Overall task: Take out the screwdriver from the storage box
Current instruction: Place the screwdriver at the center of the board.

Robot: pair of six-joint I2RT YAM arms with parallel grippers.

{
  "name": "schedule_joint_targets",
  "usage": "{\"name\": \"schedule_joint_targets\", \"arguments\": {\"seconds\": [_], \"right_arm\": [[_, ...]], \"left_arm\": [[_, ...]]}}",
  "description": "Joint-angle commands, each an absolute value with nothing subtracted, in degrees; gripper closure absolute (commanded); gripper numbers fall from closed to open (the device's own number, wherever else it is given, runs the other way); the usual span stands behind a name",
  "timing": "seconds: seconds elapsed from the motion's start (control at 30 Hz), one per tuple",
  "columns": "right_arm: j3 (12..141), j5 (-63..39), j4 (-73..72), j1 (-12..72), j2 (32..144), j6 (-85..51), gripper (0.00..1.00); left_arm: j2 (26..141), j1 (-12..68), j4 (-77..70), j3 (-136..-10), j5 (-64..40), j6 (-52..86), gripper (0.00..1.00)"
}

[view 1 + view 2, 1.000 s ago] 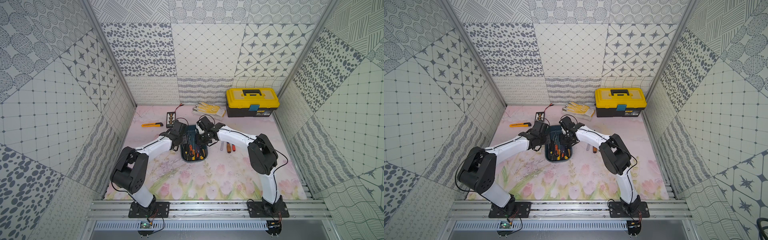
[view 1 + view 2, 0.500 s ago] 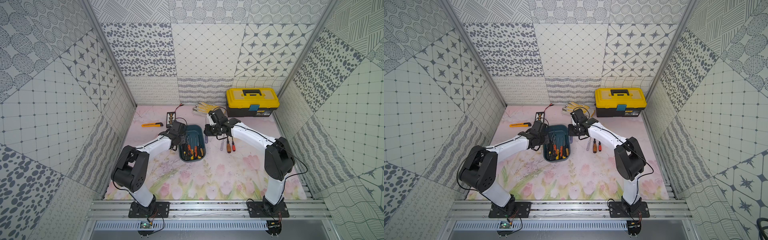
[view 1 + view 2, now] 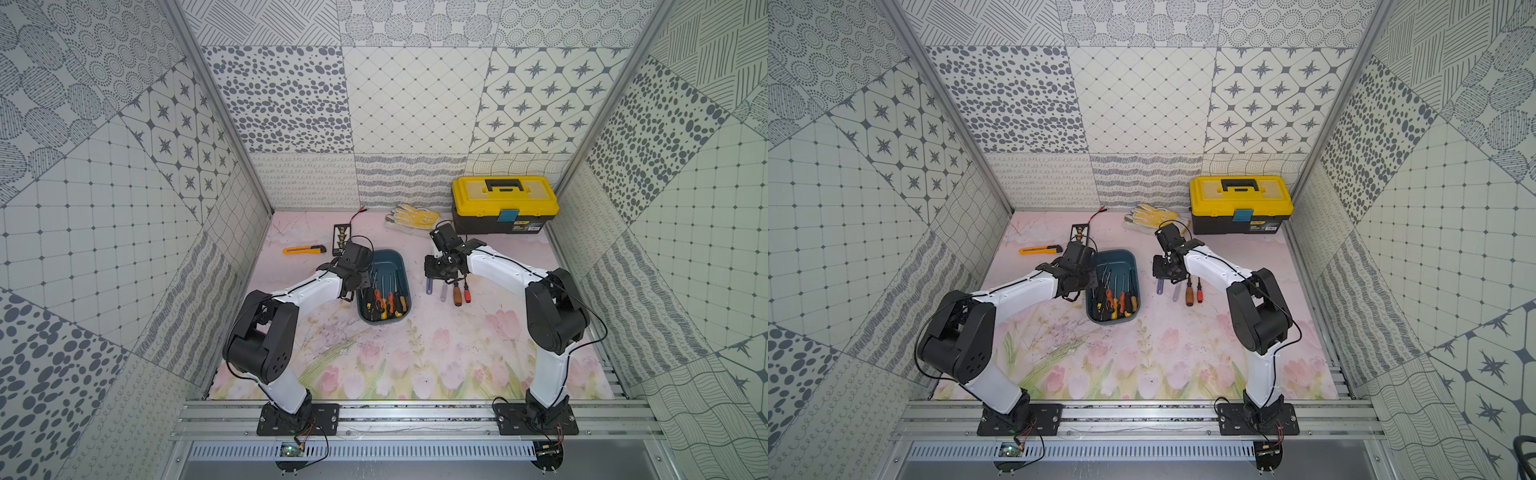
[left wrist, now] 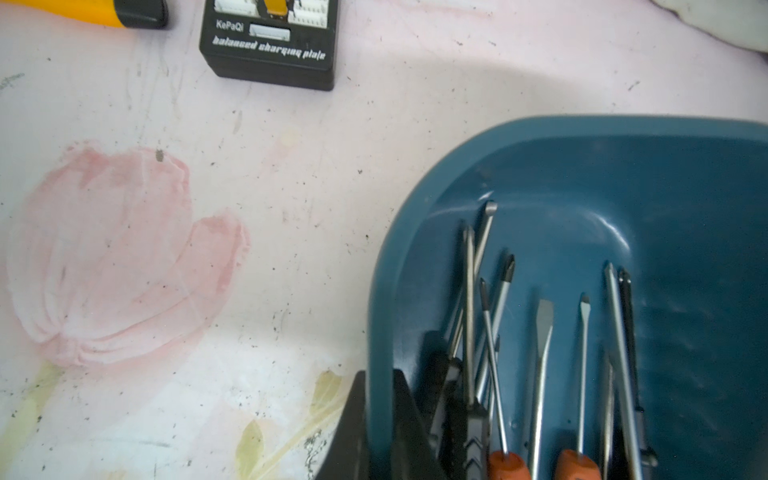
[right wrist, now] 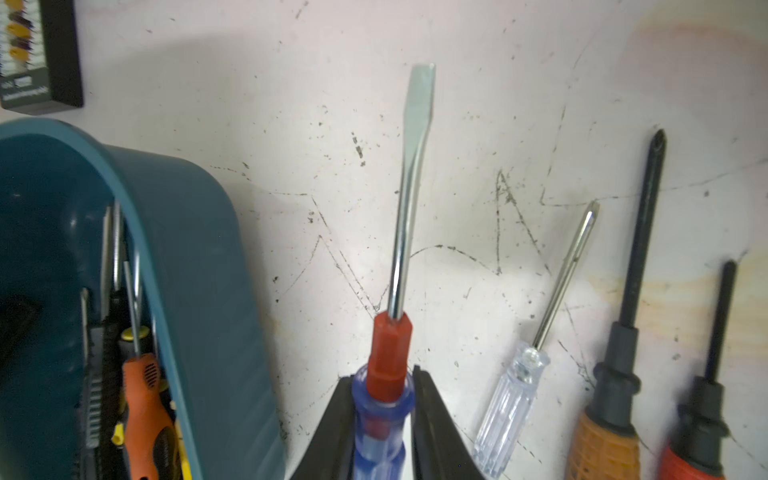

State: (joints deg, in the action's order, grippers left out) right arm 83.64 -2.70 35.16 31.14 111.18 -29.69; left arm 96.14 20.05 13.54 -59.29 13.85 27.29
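Fingers (image 5: 436, 428) of the right gripper (image 5: 380, 386) pinch the screwdriver (image 5: 405, 208) by its clear blue handle, its flat steel blade outside the box (image 5: 208, 270), just beside its smooth teal wall. The left gripper (image 4: 380, 376) clamps the box's rounded rim.

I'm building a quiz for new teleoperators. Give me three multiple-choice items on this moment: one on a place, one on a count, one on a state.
1. Where is the blue-handled screwdriver?
A) inside the storage box
B) outside it, over the mat
C) underneath it

2. How many other screwdrivers lie on the mat beside it?
A) one
B) six
C) three

3. The left gripper is:
A) shut on the storage box's rim
B) wide open in the air
C) holding a screwdriver

Answers:
1 B: the right gripper clamps it clear of the box.
2 C: clear handle, brown handle and red handle lie in a row.
3 A: its fingers straddle the rim in the left wrist view.
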Motion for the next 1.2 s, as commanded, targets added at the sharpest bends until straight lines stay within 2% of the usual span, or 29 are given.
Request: {"name": "schedule_joint_targets", "arguments": {"seconds": [0.0,0.43,0.93,1.1,1.17], "right_arm": [[84.1,-1.2,35.5,31.3,114.0,-31.1,1.0],[85.5,4.1,40.3,30.2,117.6,-28.1,1.0],[84.5,4.5,40.8,29.1,118.0,-25.9,1.0],[84.7,4.4,40.9,29.1,118.2,-25.7,0.88],[85.0,4.6,41.1,29.1,118.6,-25.5,0.86]], "left_arm": [[96.3,19.7,11.5,-60.0,16.8,27.1,1.0],[96.3,19.6,10.9,-59.9,15.9,27.6,1.0],[96.5,19.7,11.1,-60.0,15.6,27.9,1.0],[96.5,19.7,11.1,-60.1,15.6,27.9,1.0],[96.4,19.7,11.1,-59.9,15.8,27.9,1.0]]}}
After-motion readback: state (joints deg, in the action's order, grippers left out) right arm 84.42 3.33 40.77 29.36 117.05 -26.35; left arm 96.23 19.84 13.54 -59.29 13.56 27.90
